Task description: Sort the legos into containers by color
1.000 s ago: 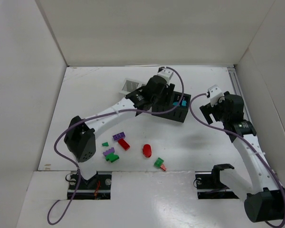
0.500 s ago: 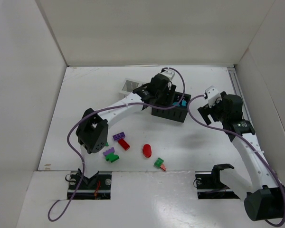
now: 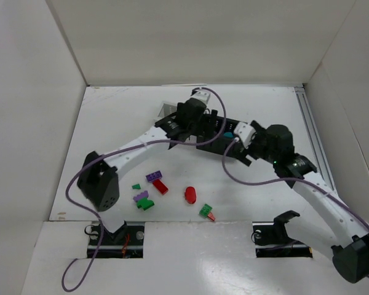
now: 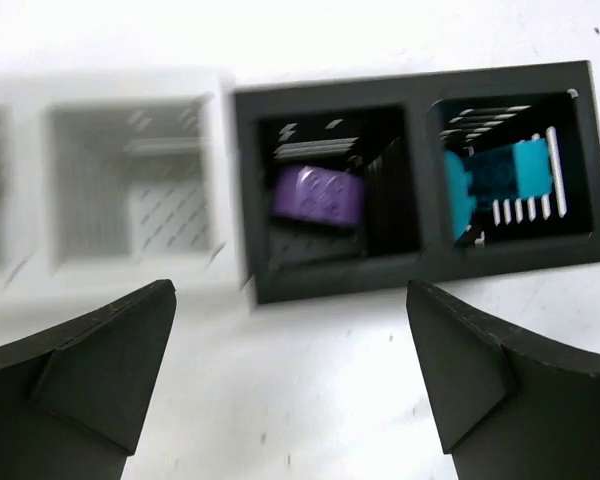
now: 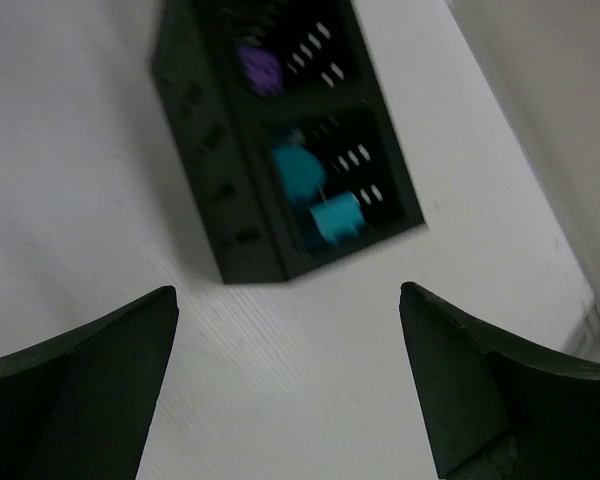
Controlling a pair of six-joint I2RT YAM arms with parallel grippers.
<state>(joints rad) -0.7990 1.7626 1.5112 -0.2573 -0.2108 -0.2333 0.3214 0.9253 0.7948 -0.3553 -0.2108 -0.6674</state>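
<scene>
The white surface fills the walled-in space, and both arms reach over its far half. The left arm stretches out to the row of containers, while the right arm bends in toward the row's black end. The containers are joined, with white cups on the left and black cups on the right. The left fingers hang spread wide above the row with nothing between them. The right fingers are also apart and hold nothing. A purple lego lies in one black cup and teal legos in the end cup. Loose legos lie nearer the arm bases: a red oval, a red brick, a purple brick and small green pieces.
</scene>
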